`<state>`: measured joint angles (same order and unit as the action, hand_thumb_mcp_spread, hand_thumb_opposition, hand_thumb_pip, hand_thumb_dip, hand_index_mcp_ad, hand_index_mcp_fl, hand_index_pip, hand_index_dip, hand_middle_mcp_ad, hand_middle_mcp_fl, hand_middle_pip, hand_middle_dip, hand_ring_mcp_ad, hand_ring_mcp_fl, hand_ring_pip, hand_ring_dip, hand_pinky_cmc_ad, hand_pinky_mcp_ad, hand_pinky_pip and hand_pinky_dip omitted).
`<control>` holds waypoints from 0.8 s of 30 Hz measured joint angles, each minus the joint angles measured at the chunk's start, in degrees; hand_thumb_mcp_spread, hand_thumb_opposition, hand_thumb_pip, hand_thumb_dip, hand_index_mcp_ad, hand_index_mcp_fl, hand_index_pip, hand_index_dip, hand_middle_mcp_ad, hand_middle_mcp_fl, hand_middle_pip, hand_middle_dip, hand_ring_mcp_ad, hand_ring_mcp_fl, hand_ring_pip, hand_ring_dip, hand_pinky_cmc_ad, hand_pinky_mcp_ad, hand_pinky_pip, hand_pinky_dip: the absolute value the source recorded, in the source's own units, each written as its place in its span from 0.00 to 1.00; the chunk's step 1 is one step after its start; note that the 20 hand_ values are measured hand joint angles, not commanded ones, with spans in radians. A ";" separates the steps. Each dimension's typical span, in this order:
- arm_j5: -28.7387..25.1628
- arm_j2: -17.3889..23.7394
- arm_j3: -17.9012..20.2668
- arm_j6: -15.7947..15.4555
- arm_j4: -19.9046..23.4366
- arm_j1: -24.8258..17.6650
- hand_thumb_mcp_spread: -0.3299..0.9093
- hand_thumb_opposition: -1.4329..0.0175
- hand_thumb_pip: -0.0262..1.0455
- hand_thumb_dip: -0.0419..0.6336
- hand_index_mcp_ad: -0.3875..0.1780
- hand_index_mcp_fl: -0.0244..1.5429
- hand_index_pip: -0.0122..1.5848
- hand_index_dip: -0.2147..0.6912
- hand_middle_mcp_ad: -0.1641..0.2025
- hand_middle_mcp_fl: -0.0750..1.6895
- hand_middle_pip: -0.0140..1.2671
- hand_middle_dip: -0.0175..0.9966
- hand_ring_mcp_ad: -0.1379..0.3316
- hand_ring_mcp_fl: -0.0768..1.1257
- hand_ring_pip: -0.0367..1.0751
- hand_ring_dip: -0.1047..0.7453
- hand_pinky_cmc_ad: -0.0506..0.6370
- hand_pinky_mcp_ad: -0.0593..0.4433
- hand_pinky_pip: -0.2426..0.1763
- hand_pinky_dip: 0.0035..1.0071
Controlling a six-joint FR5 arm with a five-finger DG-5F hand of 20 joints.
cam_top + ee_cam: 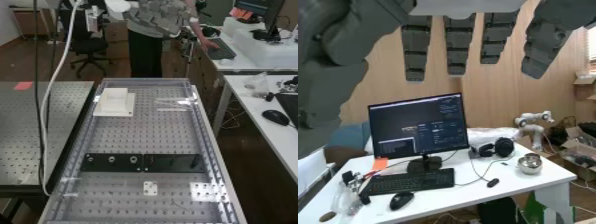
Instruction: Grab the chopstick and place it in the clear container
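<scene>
Robot hand [159, 19] at rest in mid-air w/ its fingers [457, 47] straight and apart, uncurled, was pictured well beyond the black plate [143, 163] on the perforated bench [120, 137]. The white arm [120, 6] came in beside it.

Chopstick's pos. was uncertain: a thin pale strip [173, 109] lay beyond the black plate, toward the bench's far end, but an ID as chopstick or mere glare could not be made. A clear-walled frame [211, 165] ran around the black plate; whether it was the container in question could not be told.

Also on the bench: a white block [114, 95] on a flat base, beyond the black plate and, per the high view, left of its middle; and a small white piece w/ holes [150, 188], flat, just on the near side of the black plate. Round fittings [112, 159] sat on the plate itself.

The wrist cam caught a white desk [487, 197] bearing a monitor [419, 125], a keyboard [411, 181], a mouse [401, 200], headphones [504, 146] and a shiny metal bowl [529, 163], w/ a small white robot arm [534, 127] in the bkgd.
</scene>
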<state>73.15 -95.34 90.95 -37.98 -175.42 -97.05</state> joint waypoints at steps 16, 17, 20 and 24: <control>0.06 -0.06 0.07 0.13 0.21 0.04 0.40 0.50 0.43 0.15 0.35 0.23 0.03 0.58 0.57 0.11 0.10 0.29 0.55 0.07 0.11 0.30 0.84 0.81 0.23 0.16; 0.01 0.01 0.11 0.13 0.24 0.01 0.40 0.50 0.43 0.15 0.35 0.23 0.03 0.58 0.57 0.11 0.10 0.29 0.55 0.07 0.11 0.30 0.84 0.81 0.23 0.16; -0.18 0.22 0.20 -0.09 0.25 -0.14 0.40 0.50 0.43 0.15 0.35 0.23 0.03 0.58 0.56 0.11 0.10 0.29 0.55 0.07 0.11 0.30 0.84 0.81 0.23 0.16; -0.34 0.34 0.27 -0.22 0.26 -0.28 0.40 0.50 0.43 0.15 0.35 0.23 0.03 0.58 0.57 0.11 0.10 0.29 0.55 0.07 0.11 0.30 0.84 0.81 0.23 0.16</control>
<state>72.81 -95.00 91.22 -38.19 -175.15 -97.33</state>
